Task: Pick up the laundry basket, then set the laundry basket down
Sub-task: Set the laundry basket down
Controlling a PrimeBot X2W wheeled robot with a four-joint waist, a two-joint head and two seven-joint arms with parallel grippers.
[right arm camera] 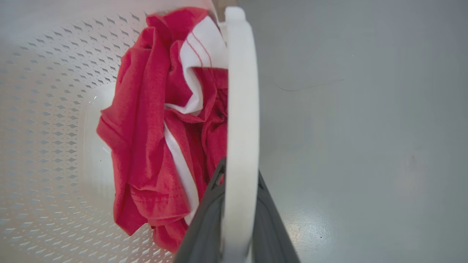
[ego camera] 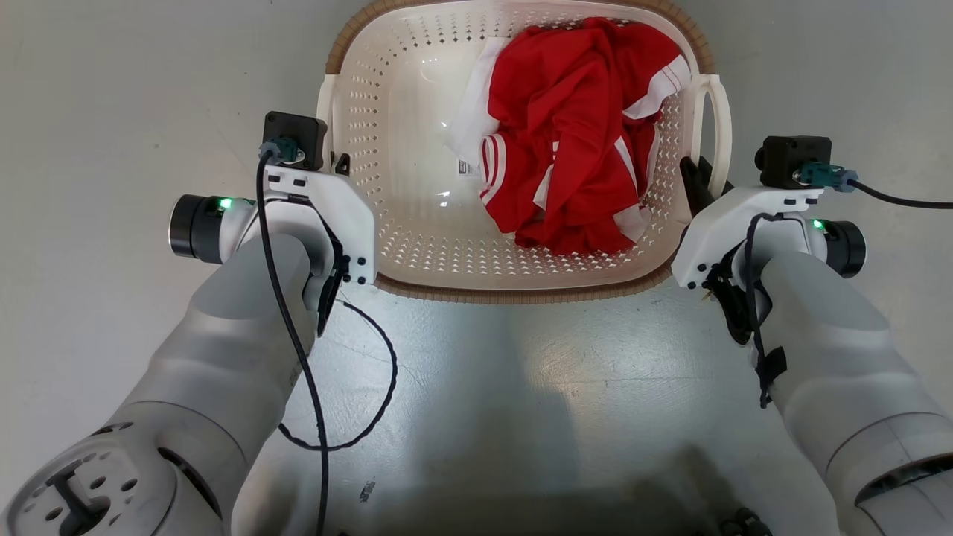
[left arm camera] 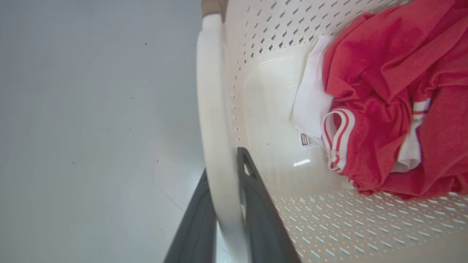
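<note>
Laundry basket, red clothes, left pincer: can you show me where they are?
laundry basket (ego camera: 521,295), head view, on its brown near rim.
red clothes (ego camera: 581,126), head view, middle of the crumpled cloth.
left pincer (left arm camera: 223,162), left wrist view, between its fingertips, which sit either side of the white handle (left arm camera: 214,91).

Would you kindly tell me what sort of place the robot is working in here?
Likely a laundry area, or a lab set up as one: a perforated basket holds a crumpled red and white garment, over a smooth, pale grey floor.

You saw a crumpled red garment (ego camera: 573,126) with white striped trim, and a pale grey, lightly scuffed floor (ego camera: 112,89).
</note>
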